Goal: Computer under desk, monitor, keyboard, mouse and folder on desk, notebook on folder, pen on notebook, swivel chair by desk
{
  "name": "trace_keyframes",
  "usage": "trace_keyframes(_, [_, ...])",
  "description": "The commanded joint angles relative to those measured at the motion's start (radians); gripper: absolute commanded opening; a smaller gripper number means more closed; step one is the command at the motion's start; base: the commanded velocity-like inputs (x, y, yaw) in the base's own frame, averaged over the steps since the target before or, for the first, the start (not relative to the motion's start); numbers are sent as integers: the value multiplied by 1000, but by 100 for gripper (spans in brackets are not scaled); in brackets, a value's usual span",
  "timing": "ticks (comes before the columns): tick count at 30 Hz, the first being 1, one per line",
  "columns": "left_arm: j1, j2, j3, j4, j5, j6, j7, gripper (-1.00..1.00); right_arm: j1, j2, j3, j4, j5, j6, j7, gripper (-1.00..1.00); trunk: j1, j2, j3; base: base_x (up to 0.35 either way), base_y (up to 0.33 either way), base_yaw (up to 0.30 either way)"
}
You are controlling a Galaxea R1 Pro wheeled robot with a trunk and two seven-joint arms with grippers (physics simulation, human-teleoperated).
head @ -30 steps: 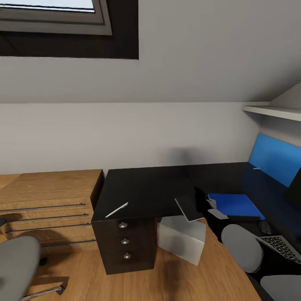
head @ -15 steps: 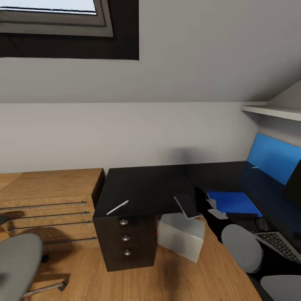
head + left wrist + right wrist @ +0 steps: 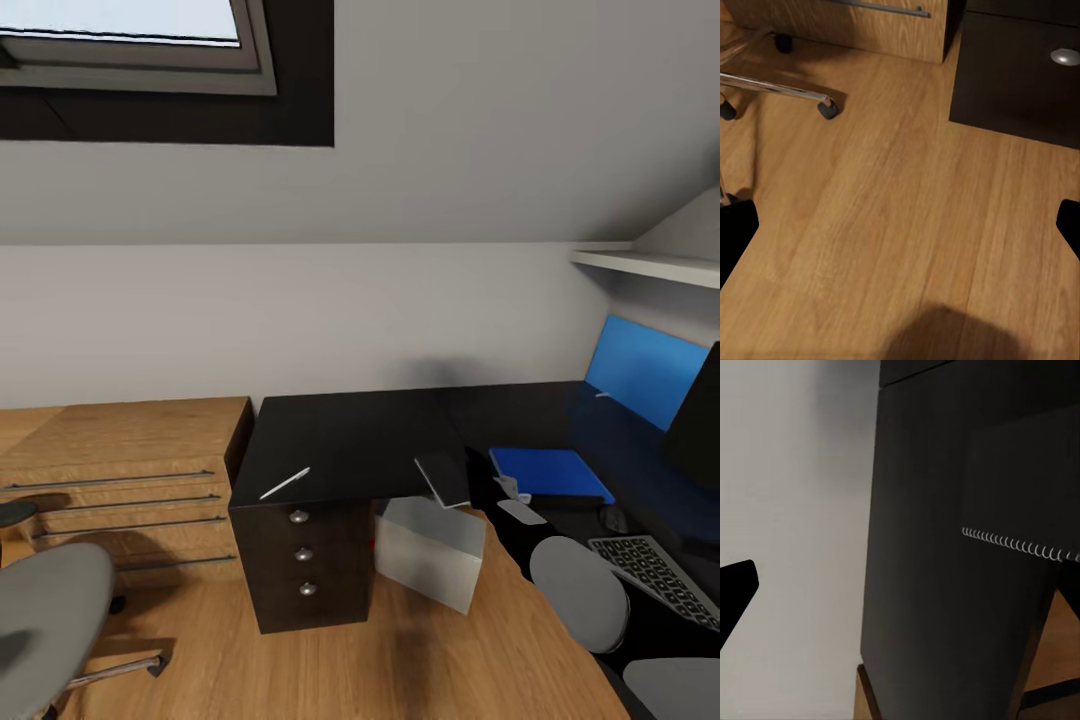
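Note:
The black desk (image 3: pixel 350 440) stands ahead with its drawer unit (image 3: pixel 305 570). On its top lie the white pen (image 3: pixel 285 484), the dark notebook (image 3: pixel 443 478) jutting over the front edge, the blue folder (image 3: pixel 548 472), the small mouse (image 3: pixel 612 518) and the keyboard (image 3: pixel 655 575). The monitor (image 3: pixel 700 425) is cut off at the right. Under the desk sits the pale computer (image 3: pixel 430 550). At lower left is the grey swivel chair (image 3: pixel 45 625). My left gripper (image 3: pixel 900 232) hangs open over the floor beside the chair's chrome base (image 3: pixel 780 86). My right gripper (image 3: pixel 900 585) is open before a dark surface.
A light wooden drawer chest (image 3: pixel 120 480) adjoins the desk on the left. A blue back panel (image 3: pixel 645 380) and a white shelf (image 3: pixel 650 265) are at the right. Grey links of my right arm (image 3: pixel 578 590) show at lower right. Wood floor (image 3: pixel 400 660) lies in front.
The whole view has shifted slightly, showing more of the monitor and keyboard at the right. The things on the desk have not moved.

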Motion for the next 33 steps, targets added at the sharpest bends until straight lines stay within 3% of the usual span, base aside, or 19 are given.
trace_keyframes(1, [-1, 1, -8, -3, 2, -2, 10, 100, -1, 0, 1, 1, -10, 3, 4, 100, 4, -8, -4, -15, 0, 0])
trace_keyframes(18, [-1, 4, -5, -3, 3, 1, 12, 100, -1, 0, 1, 1, -8, -3, 3, 100, 69, -127, -58, -2, 0, 0])
trace_keyframes(21, [-1, 5, 11, -3, 3, 2, 11, 100, -1, 0, 0, 1, -7, -4, 3, 100, 81, -148, -67, 0, 0, 0])
trace_keyframes(22, [-1, 6, 40, -3, 3, 3, 10, 100, -1, 0, 1, 1, -5, -5, 3, 100, 84, -155, -70, 0, 0, 0])
trace_keyframes(33, [-1, 8, 60, -2, 3, 5, 10, 100, -1, 1, 0, 1, -5, -5, 6, 100, 127, -232, -105, 0, 0, 0])
